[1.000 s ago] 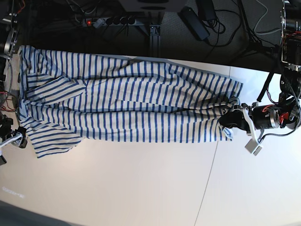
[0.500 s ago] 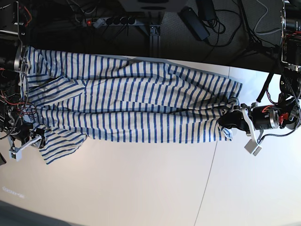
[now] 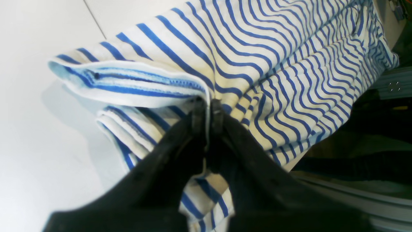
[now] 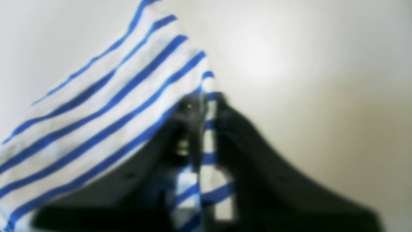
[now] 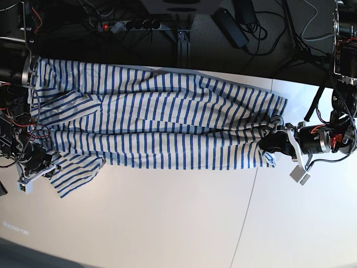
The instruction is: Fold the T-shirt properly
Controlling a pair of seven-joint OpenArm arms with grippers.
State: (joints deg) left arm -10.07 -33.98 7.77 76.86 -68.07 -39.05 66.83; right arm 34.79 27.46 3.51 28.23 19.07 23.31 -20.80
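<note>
- The T-shirt point(image 5: 162, 120) lies stretched lengthwise across the white bench point(image 5: 167, 223), one end at each pincer, with its far edge near the bench's dark back border.
- The left pincer point(image 3: 207, 111) is closed tight on the bunched hem. The wrist view shows both black fingers point(image 3: 196, 119) pressed together over a fold of striped cloth, with more layers hanging just below and to either side of them.
- From the base view that same left pincer point(image 5: 277, 139) sits at the shirt's gathered end, and the cloth fans out away from it toward the other arm.
- The right pincer point(image 4: 206, 109) is also clamped shut on the shirt. A narrow strip of striped cloth runs down between its jaws, and the rest of that corner spreads off to one side of it. This view is blurred, so I cannot tell which part of the garment it grips.
- In the base view the right pincer point(image 5: 36, 167) is at the sleeve end, where a loose flap point(image 5: 78, 173) droops onto the bench just beside it.
- Progress, as I judge it: early. Both ends are gripped and the shirt is drawn out long, seemingly already narrowed lengthwise.
- Still to do: the crosswise fold, bringing one end over the other, and tidying the loose flap.
</note>
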